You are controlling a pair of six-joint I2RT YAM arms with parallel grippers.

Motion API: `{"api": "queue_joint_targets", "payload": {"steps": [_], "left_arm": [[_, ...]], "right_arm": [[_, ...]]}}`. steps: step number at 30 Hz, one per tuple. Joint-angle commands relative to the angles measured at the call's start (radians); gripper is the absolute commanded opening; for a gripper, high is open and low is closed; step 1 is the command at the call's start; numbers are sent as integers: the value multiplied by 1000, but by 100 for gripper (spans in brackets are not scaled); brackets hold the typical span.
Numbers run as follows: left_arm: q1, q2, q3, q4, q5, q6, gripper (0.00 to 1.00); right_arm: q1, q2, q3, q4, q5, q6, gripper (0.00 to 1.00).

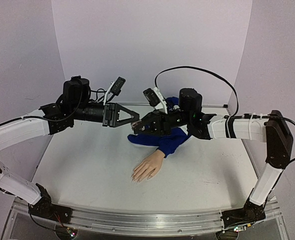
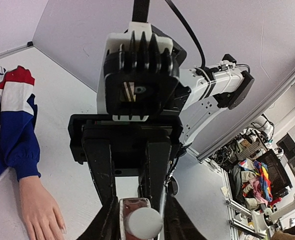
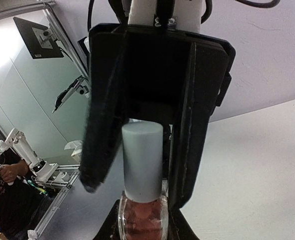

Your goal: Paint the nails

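The beige mannequin hand (image 1: 148, 167) lies palm down mid-table, its nails (image 1: 136, 177) pointing at the near edge and its blue sleeve (image 1: 167, 141) behind it. Above the sleeve both grippers meet tip to tip. My right gripper (image 1: 139, 128) is shut on the glass body of the pinkish polish bottle (image 3: 142, 222), whose white cap (image 3: 142, 160) points at my left gripper (image 1: 134, 120). The left fingers (image 3: 193, 140) straddle the cap with a small gap on one side. In the left wrist view the cap (image 2: 143, 222) faces the camera and the hand (image 2: 37, 207) lies at lower left.
The red, white and blue sleeve cloth (image 2: 10, 115) is bunched at the back of the white table (image 1: 87, 165). White walls close the table on three sides. A metal rail (image 1: 137, 222) runs along the near edge.
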Motion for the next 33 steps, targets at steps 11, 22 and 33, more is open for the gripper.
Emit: {"api": "queue_joint_targets", "payload": {"steps": [11,22,33], "left_arm": [[-30,-34,27,-67,-329,56,0],[-75,55,138,-228,-543,14,0],[-51,4,111,-186,-380,34,63]], "right_arm": [[126,-147,-67,-228,1019,-378,0],[343,-79,-94,-17,1742,-716,0],[82,-196,-149,-117,621,-417,0]]}}
